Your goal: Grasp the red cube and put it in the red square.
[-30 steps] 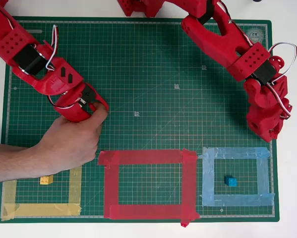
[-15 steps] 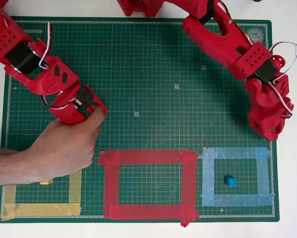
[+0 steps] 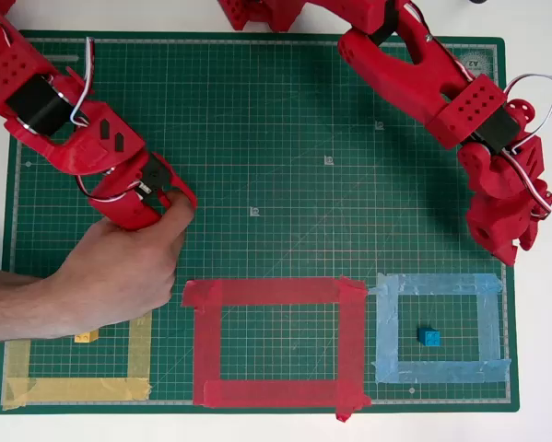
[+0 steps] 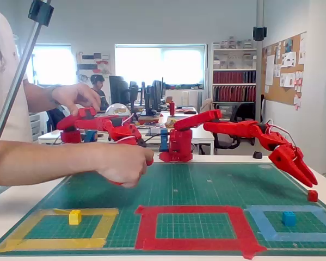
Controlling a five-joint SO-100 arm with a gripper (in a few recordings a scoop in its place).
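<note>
step: approach | end effector [image 4: 309, 182]: poised above red cube [image 4: 313, 196], fingers look nearly together, cannot tell for sure | cube: right mat edge, well apart from red square [image 3: 274, 292] | risk: 1 nudge could push cube off mat

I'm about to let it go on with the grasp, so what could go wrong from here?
The red cube lies at the right edge of the green mat, below the end effector; a glancing touch could knock it away. The way to the red square crosses the light-blue tape outline holding the blue cube; a low carry might hit it.
</note>
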